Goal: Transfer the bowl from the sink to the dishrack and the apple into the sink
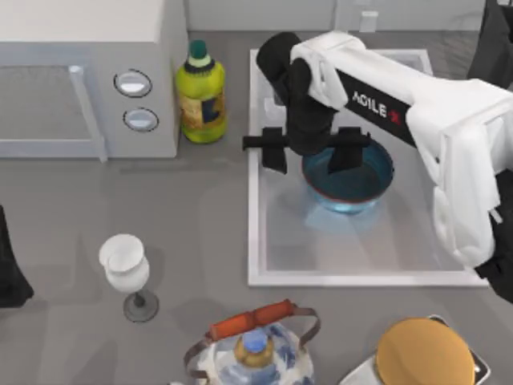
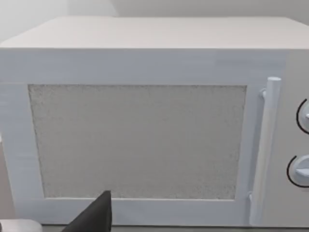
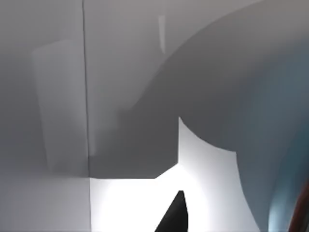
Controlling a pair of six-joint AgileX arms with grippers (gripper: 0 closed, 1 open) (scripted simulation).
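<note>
The grey table (image 1: 200,233) carries a white microwave (image 1: 80,80) in the frame's upper left. The white sink (image 1: 258,241) fills centre right. My right arm reaches in from the right, its claw (image 1: 309,152) spread wide over the blue bowl (image 1: 353,188), one finger (image 1: 345,151) above the bowl, the other (image 1: 272,150) over the sink's left rim, gripping nothing. The left claw (image 2: 94,217) faces the microwave; its opening I cannot tell.

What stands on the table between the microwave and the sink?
In the top view, the yellow-green bottle stands upright between the microwave and the sink, beside the microwave's dials.
</note>
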